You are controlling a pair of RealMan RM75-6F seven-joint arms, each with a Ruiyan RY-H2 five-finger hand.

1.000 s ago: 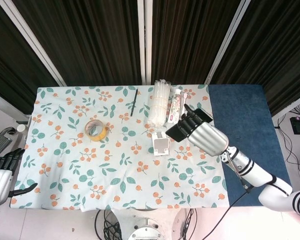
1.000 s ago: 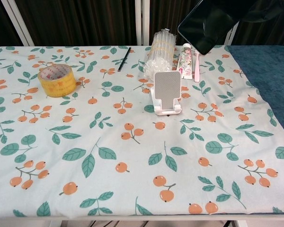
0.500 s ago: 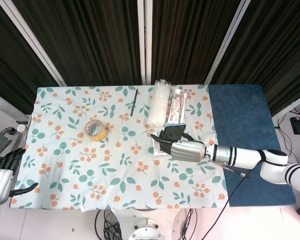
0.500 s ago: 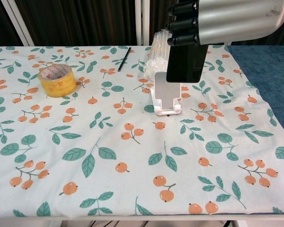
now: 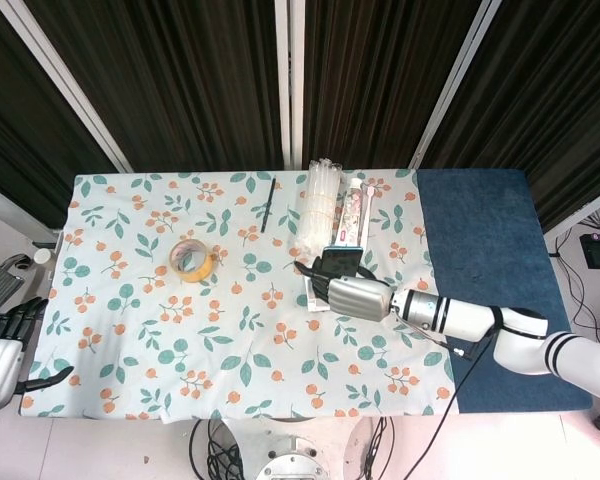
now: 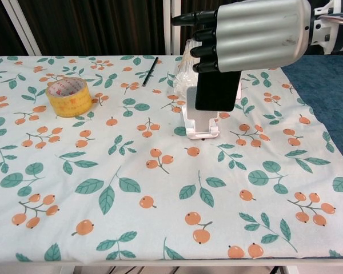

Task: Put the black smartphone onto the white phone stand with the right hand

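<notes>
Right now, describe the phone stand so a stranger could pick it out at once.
Start at the fruit-patterned tablecloth and go to its far side, just in front of the clear plastic bundle. The white phone stand sits there, under the black smartphone in the right robot hand. It is the only white upright bracket.

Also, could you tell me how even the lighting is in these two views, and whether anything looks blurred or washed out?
Head view: soft, even light on the tablecloth, dark curtains behind, only faint shadows; the left hand is cut off at the frame edge. Chest view: the right hand fills the top, its silver shell bright with mild glare, and the black smartphone hides part of the white phone stand; nothing is noticeably blurred.
</notes>
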